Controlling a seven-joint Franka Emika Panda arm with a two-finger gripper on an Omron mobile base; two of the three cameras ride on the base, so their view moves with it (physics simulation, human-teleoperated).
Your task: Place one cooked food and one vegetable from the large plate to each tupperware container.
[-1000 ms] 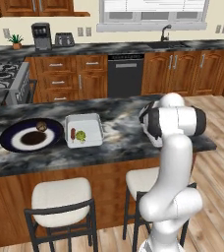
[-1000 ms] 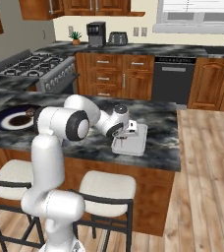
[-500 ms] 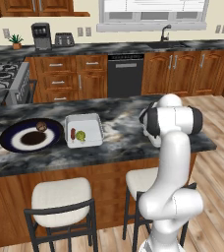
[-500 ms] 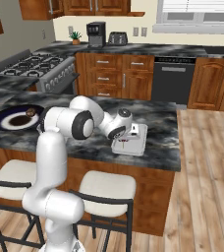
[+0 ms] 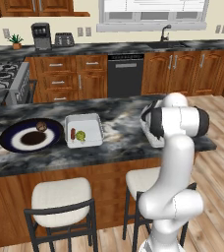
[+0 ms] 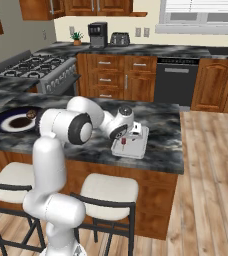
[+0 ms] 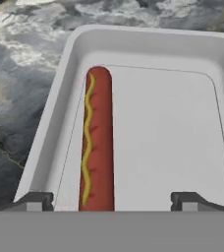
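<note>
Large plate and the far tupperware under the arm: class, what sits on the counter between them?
The other tupperware container, holding a sausage and a green vegetable, sits right of the large plate in the left base view.

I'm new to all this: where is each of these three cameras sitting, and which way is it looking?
Left base view: behind the arm, to its left, facing forward and down over the island counter; the white arm rises at lower right, beside the large plate and a container holding a sausage and a green vegetable.
Right base view: behind, to its right; the arm rises at lower left, reaching to the other container.
Hand view: on the hand, looking into that container at a hot dog; tool open, fingertips at the bottom.
Shared: both base views show plate and counter.
</note>
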